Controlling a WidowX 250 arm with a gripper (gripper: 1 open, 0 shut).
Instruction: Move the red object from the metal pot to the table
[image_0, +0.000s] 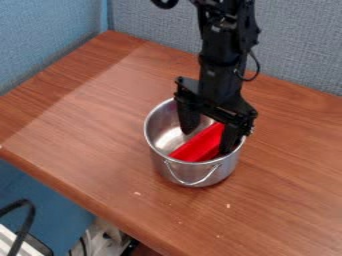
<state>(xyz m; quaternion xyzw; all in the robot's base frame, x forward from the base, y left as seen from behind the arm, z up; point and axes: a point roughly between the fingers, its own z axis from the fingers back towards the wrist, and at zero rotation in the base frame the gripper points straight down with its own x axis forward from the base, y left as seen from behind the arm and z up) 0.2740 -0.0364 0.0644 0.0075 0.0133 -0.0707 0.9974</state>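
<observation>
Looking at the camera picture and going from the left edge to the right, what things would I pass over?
Bare wooden table → left wall of the metal pot → red object lying in the pot, with the open gripper lowered over it → more bare table.

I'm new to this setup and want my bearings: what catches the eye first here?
A bright red block leaning inside a shiny metal pot near the wooden table's front edge. Directly above it, a black claw points straight down, jaws open, its fingers reaching into the pot on either side of the block.
</observation>
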